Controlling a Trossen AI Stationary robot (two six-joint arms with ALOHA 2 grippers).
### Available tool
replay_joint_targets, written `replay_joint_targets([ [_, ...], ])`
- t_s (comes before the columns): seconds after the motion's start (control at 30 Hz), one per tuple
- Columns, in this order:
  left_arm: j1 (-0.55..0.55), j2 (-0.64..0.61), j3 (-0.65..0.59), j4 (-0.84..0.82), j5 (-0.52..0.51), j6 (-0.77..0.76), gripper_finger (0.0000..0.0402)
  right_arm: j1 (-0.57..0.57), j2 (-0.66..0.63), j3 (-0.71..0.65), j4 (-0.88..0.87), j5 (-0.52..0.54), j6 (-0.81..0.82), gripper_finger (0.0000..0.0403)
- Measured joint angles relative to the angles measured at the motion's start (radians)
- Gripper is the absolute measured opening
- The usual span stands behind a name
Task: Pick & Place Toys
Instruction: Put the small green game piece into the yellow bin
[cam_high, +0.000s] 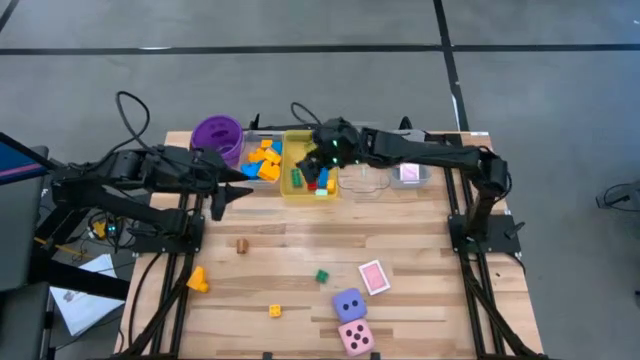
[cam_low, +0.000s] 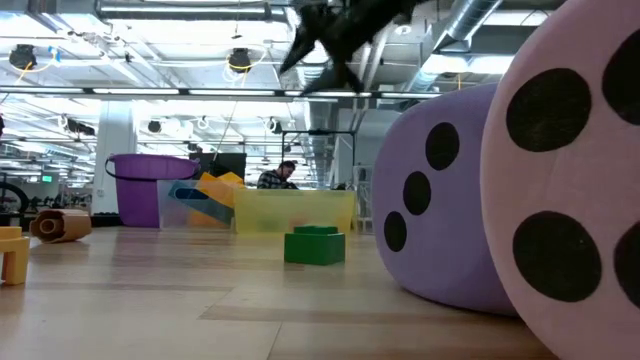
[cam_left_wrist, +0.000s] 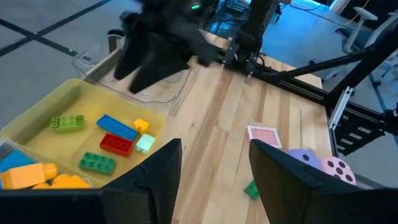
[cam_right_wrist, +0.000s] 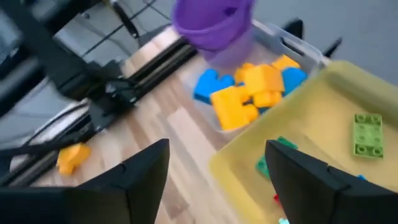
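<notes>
The left gripper (cam_high: 232, 192) is moving at the table's nine-to-ten o'clock side, just short of the trays, its fingers (cam_left_wrist: 158, 171) spread with nothing between them. At ten o'clock stands a purple cup (cam_high: 217, 133). Beside it a clear tray (cam_high: 252, 152) holds orange and blue bricks (cam_high: 264, 160). Next comes the yellow tray (cam_high: 291, 188) at about twelve o'clock, holding green, blue, red and yellow bricks (cam_left_wrist: 115, 138).

The right gripper (cam_high: 322, 152) hovers over that yellow tray, fingers (cam_right_wrist: 140, 177) apart and empty. Past it, toward one o'clock, a second clear tray (cam_high: 375, 185) holds a pink card (cam_high: 408, 174).

Loose toys lie across the near half of the table. A yellow brick (cam_high: 198, 280) lies at eight o'clock, a small brown piece (cam_high: 241, 245) above it, and a small yellow brick (cam_high: 274, 311) at seven. A green brick (cam_high: 322, 276) sits near six o'clock. A pink card (cam_high: 373, 277) lies at five o'clock. Just below it the purple die (cam_high: 348, 304) and the pink die (cam_high: 356, 337) sit touching.
</notes>
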Motion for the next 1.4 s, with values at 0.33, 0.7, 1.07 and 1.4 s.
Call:
replay_joint_targets([
  [0.33,-0.001,0.235,0.0,0.008,0.096,0.14,0.0182,0.362,-0.167,0.002,-0.171,0.457,-0.059,0.0259],
  [0.7,-0.001,0.666,0.0,0.016,0.137,0.247,0.0214,0.581,-0.363,0.003,-0.654,0.727,0.41,0.0259],
  [1.07,-0.002,0.832,-0.001,0.19,0.444,0.178,0.0231,0.678,-0.497,0.003,-1.029,0.741,0.616,0.026],
  [1.4,-0.045,0.666,0.003,0.908,0.442,0.189,0.0207,0.693,-0.52,0.001,-1.138,0.741,0.561,0.026],
])
